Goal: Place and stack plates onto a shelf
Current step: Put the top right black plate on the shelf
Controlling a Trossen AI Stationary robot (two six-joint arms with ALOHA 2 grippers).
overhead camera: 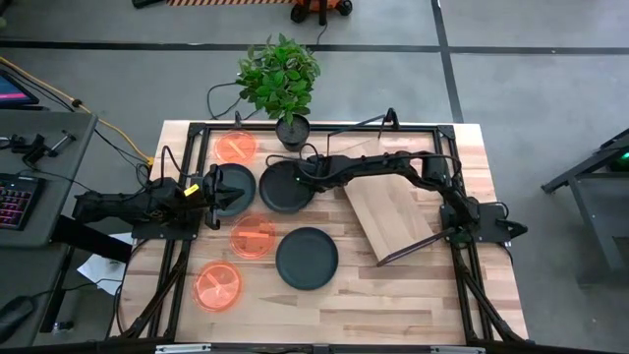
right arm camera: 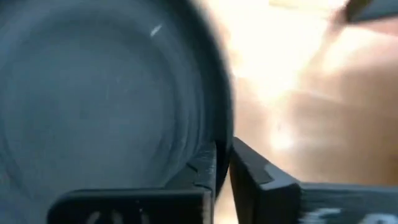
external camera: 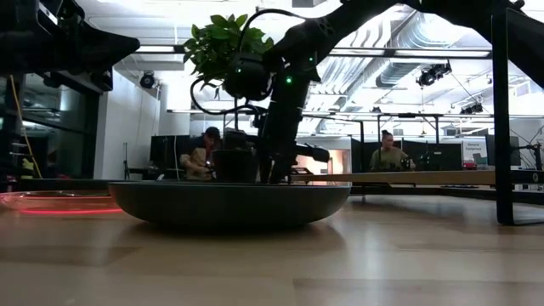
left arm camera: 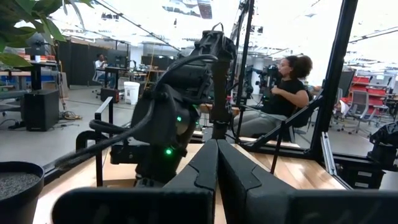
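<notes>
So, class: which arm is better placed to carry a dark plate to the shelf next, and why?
The right. Its pincer is closed on the rim of the middle dark plate, directly beside the shelf. The left pincer hovers empty by the left dark plate, farther off.

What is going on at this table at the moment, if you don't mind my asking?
The right gripper has closed on the rim of a dark grey plate near the plant pot. The left gripper hovers well above another grey plate, fingers together. A third grey plate and three orange plates lie on the tabletop. The wooden shelf holds nothing yet.
</notes>
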